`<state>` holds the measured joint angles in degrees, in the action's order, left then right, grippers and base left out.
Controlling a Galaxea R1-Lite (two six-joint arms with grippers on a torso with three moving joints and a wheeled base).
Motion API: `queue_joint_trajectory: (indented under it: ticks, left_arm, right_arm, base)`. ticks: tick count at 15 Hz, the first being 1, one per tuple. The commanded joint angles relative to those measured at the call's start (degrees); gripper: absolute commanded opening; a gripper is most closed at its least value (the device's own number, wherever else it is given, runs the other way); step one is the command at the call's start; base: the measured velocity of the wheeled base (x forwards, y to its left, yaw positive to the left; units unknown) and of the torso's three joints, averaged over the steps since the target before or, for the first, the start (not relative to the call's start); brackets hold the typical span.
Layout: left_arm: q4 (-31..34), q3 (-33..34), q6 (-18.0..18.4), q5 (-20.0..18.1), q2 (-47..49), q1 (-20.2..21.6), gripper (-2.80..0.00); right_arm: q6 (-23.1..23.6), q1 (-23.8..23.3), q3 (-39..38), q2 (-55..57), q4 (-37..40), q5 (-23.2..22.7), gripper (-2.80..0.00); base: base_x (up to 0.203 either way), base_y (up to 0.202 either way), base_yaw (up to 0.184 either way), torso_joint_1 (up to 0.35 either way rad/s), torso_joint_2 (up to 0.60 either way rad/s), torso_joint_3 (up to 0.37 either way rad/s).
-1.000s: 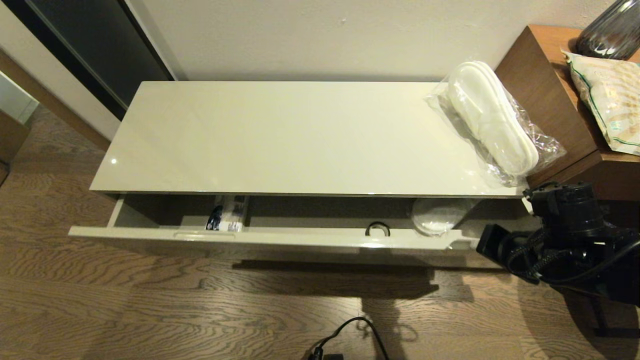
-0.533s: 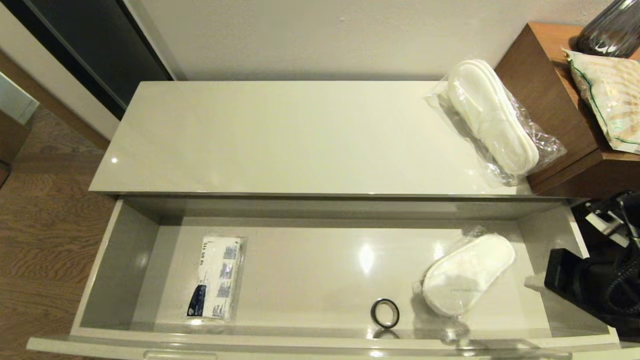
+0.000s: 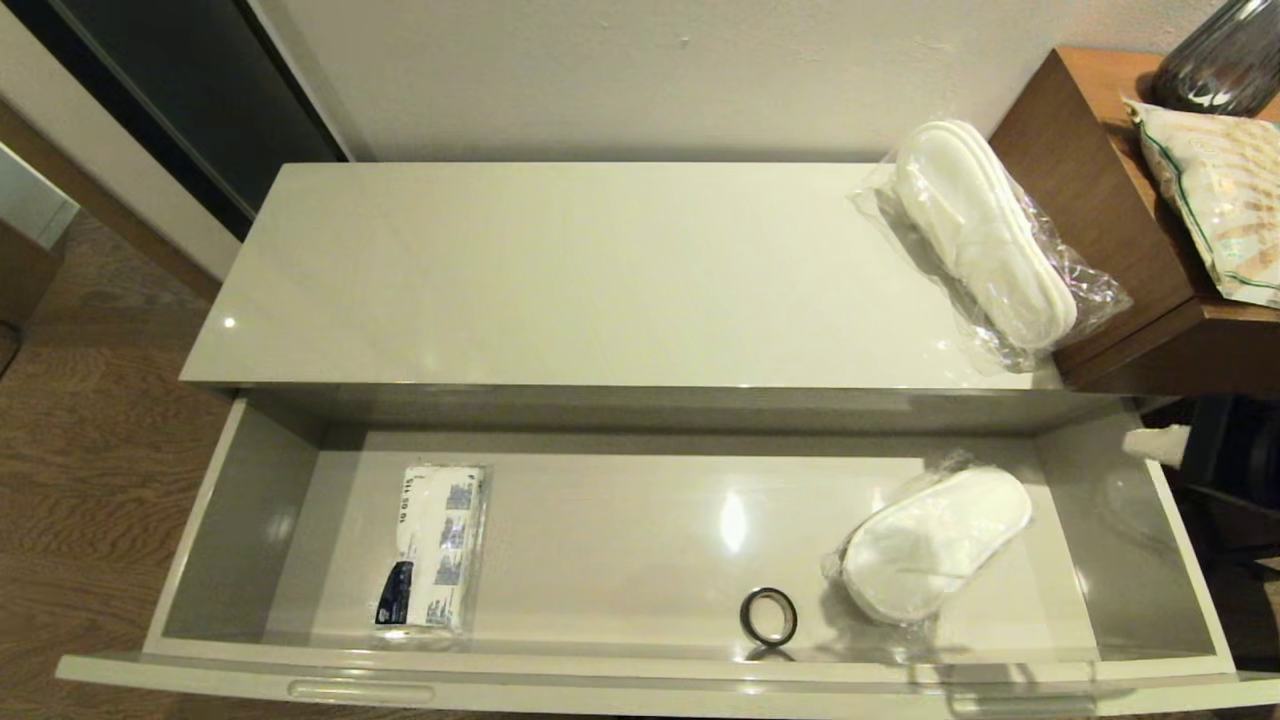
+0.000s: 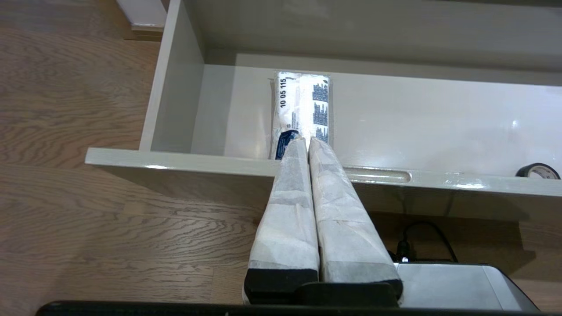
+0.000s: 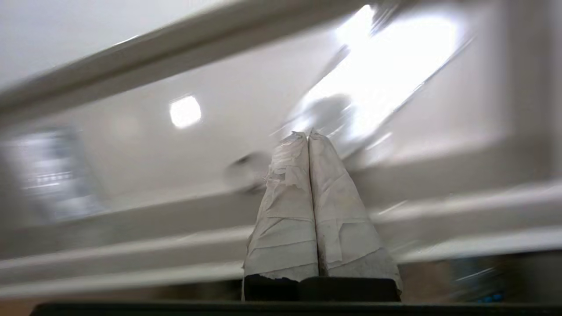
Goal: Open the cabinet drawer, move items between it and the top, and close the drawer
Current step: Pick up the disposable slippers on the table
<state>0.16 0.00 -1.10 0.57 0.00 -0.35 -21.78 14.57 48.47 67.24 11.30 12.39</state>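
The cabinet drawer [image 3: 620, 690] stands pulled far out below the glossy cream top [image 3: 560, 280]. Inside it lie a white tissue pack [image 3: 435, 550] with dark blue print at the left and bagged white slippers [image 3: 935, 545] at the right. Another bag of slippers [image 3: 985, 240] rests on the top's right end. My right gripper [image 3: 1145, 440] shows as a white tip just outside the drawer's right wall; in its blurred wrist view the gripper [image 5: 308, 134] is shut and empty. My left gripper [image 4: 307, 139] hangs shut and empty before the drawer's front panel [image 4: 197, 162], in line with the tissue pack [image 4: 300, 105].
A small black ring [image 3: 768, 615] lies on the drawer floor near the front, left of the slippers. A brown wooden side table [image 3: 1090, 180] stands at the right with a green-trimmed snack bag [image 3: 1215, 200] and a dark vase [image 3: 1220, 60]. Wood floor lies to the left.
The drawer has gone from barely open to pulled far out. My right arm has drawn back from the drawer's front right corner to beside its right wall.
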Motion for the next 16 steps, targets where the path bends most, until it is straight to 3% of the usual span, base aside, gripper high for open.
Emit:
queue_joint_trajectory:
  ticks: [1, 5, 10, 12, 16]
  left_arm:
    - [0.02, 0.01, -0.05, 0.04, 0.00, 0.00, -2.80]
    - [0.02, 0.09, -0.05, 0.04, 0.00, 0.00, -2.80]
    - [0.02, 0.09, -0.05, 0.04, 0.00, 0.00, -2.80]
    - [0.02, 0.00, -0.05, 0.04, 0.00, 0.00, -2.80]
    - [0.02, 0.08, -0.05, 0.04, 0.00, 0.00, -2.80]
  right_arm:
    - [9.74, 2.56, 1.92, -2.23, 0.53, 9.76, -2.80]
    - [9.76, 4.08, 2.79, 1.20, -0.56, 18.29, -2.80]
    - [9.90, 7.22, 4.07, 8.54, -13.91, 16.99, -2.80]
    - [12.90, 7.12, 4.06, 12.00, -17.13, 17.01, -2.80]
    - [20.33, 0.15, 5.03, 15.68, -20.35, 18.21, -2.80]
  base:
    - [0.000, 0.000, 0.000, 0.000, 0.00, 0.000]
    - [0.000, 0.000, 0.000, 0.000, 0.00, 0.000]
    - [0.000, 0.000, 0.000, 0.000, 0.00, 0.000]
    - [0.000, 0.000, 0.000, 0.000, 0.00, 0.000]
    - [0.000, 0.000, 0.000, 0.000, 0.00, 0.000]
